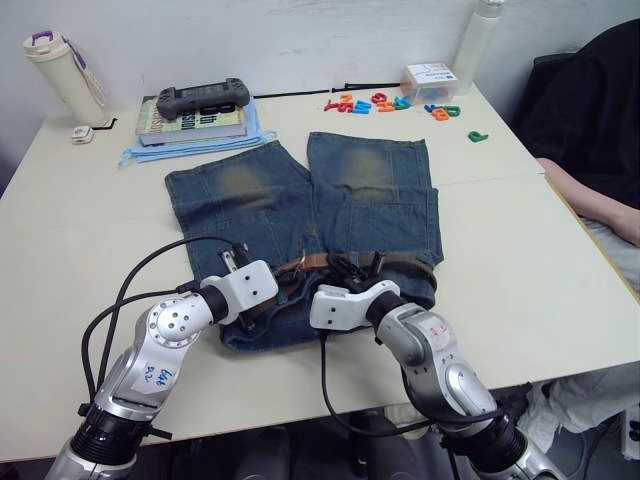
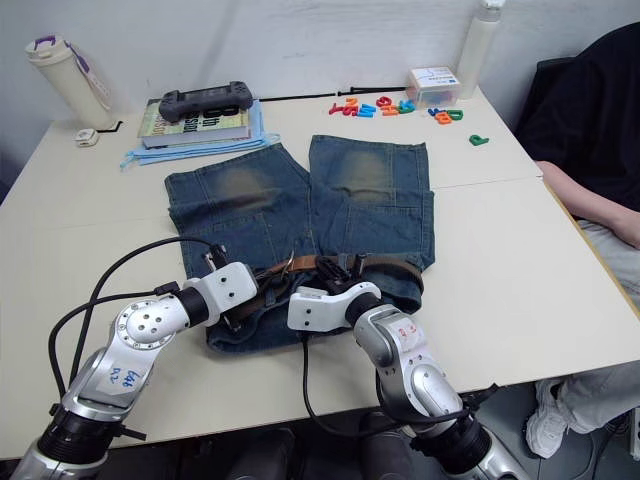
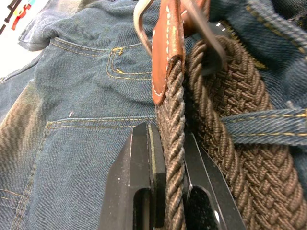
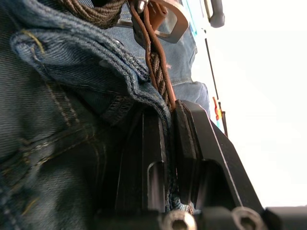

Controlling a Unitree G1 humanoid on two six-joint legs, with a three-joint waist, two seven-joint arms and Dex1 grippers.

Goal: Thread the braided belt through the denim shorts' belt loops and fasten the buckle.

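Note:
The denim shorts (image 1: 300, 200) lie flat on the table, waistband towards me. The braided belt (image 1: 410, 268) runs along that waistband, under a belt loop (image 3: 259, 127). Its tan leather tab and silver buckle (image 3: 139, 24) sit near the fly. My left gripper (image 3: 168, 158) is at the waistband left of the fly, shut on the edge of the brown braided strap just below the tab. My right gripper (image 4: 170, 129) is just right of it, shut on a fold of the waistband denim, with the belt's edge (image 4: 160, 76) running into the same gap.
At the back left are a stack of books with a black controller (image 1: 200, 100) on top and a white bottle (image 1: 60, 70). Coloured letters (image 1: 390, 103) and a clear box (image 1: 430, 78) lie at the back right. A person (image 1: 600, 130) sits at the right edge.

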